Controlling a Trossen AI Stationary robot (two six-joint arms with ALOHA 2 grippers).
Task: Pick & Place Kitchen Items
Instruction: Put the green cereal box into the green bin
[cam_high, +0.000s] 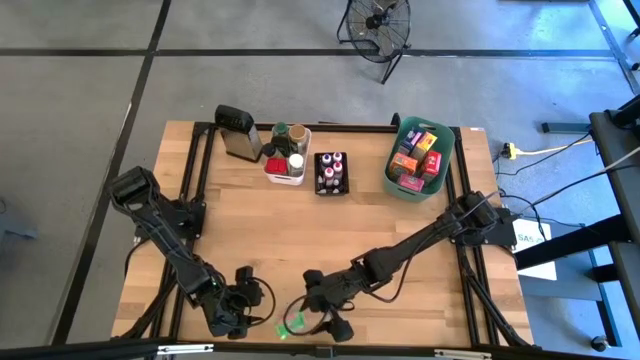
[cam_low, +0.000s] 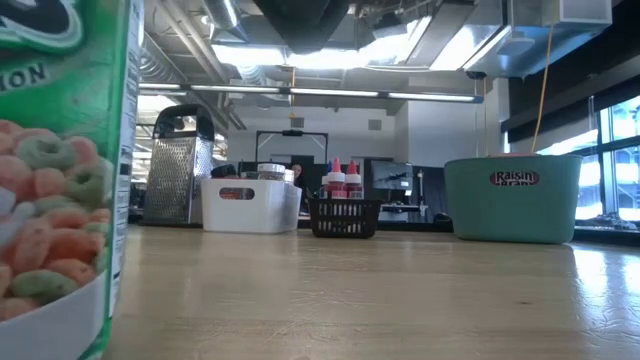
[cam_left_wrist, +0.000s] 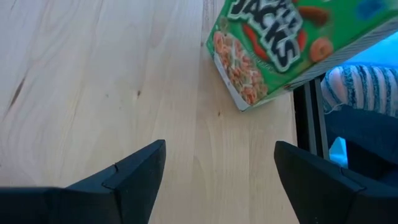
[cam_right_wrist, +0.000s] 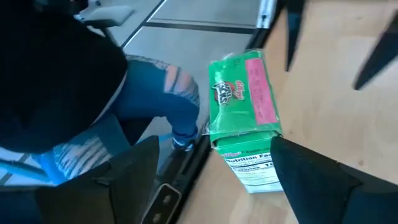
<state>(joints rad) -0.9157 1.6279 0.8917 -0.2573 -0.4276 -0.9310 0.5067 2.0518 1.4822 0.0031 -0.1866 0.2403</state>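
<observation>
At the near edge of the wooden surface (cam_high: 330, 215), a green cereal box (cam_right_wrist: 242, 93) stands by both hands.
Its front reads "JACKS" over printed cereal rings, with a pink top panel. Right hand (cam_right_wrist: 208, 180) has fingers apart, straddling the box without clamping it; left hand (cam_left_wrist: 217, 180) is spread and empty just beside. Far back, the teal bin (cam_low: 512, 195) bears a "Raisin Bran" label; a person sits past the edge.

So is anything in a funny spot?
Yes. The small green cardboard cereal box stands alone at the wooden table's near edge, beside the right gripper, far from the teal plastic bin holding the other packets.
</observation>
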